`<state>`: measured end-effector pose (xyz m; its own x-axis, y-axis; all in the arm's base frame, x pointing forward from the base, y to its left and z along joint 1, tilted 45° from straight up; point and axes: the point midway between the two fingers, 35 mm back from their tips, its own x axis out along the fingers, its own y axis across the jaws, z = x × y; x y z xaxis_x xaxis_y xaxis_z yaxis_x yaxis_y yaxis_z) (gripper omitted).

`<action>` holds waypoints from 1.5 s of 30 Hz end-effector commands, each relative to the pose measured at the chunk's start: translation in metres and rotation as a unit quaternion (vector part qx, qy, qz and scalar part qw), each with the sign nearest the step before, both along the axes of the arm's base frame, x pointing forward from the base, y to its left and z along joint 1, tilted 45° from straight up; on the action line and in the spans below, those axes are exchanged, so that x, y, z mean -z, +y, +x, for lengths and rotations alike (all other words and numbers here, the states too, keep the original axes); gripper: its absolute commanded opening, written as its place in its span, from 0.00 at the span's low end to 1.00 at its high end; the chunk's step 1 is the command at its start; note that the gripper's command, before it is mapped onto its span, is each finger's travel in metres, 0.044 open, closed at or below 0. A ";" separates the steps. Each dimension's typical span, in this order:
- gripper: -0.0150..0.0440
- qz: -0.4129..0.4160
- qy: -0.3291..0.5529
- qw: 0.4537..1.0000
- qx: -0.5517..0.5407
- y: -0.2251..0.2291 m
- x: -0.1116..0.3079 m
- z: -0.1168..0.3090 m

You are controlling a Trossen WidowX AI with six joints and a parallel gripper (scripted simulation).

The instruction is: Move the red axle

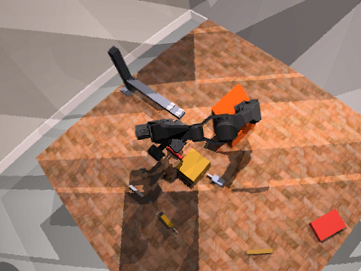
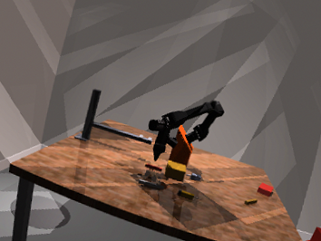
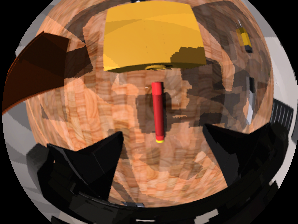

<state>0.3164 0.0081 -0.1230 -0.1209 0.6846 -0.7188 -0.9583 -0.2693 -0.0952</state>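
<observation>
1. The arm [image 1: 226,127] [image 2: 187,115] is the only one, so it is the one to make the coming move; it reaches over the surface [image 1: 278,165] [image 2: 220,187] beside the yellow block [image 1: 194,166] [image 2: 175,171] [image 3: 154,35], probably the beam.
2. The stand [image 1: 152,97] [image 2: 93,114], likely the bracket, is apart from the block, across the arm from it in the top view; the pale pieces at its arm's end may be the V-blocks, too small to be sure.
3. The gripper [image 1: 166,149] [image 2: 156,157] [image 3: 164,132] is spread wide with nothing between its fingers, above and beside the block's axle side.
4. The red axle [image 1: 174,153] [image 2: 153,167] [image 3: 158,111] lies just outside the block in the wrist view, a narrow gap showing between them. Its long axis points from the block toward the space between the fingers, crosswise to their closing line. What bears it I cannot tell.
5. The next move probably turns on that line: keep the fingers either side of the axle, come down toward it and close mid-length. Drifting toward the block could nudge it; closing at the yellow-tipped far end might let the axle tilt.
</observation>
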 end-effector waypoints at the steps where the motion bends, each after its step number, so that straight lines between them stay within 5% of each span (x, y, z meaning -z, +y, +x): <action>1: 1.00 0.003 0.005 1.000 0.000 0.007 0.006 -0.003; 37: 1.00 0.005 0.005 1.000 0.000 0.040 0.038 -0.010; 45: 0.64 0.003 0.004 1.000 -0.001 0.038 0.038 -0.010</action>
<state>0.3063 0.0465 -0.1606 -0.1280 0.6883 -0.7140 -0.9583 -0.2712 -0.0896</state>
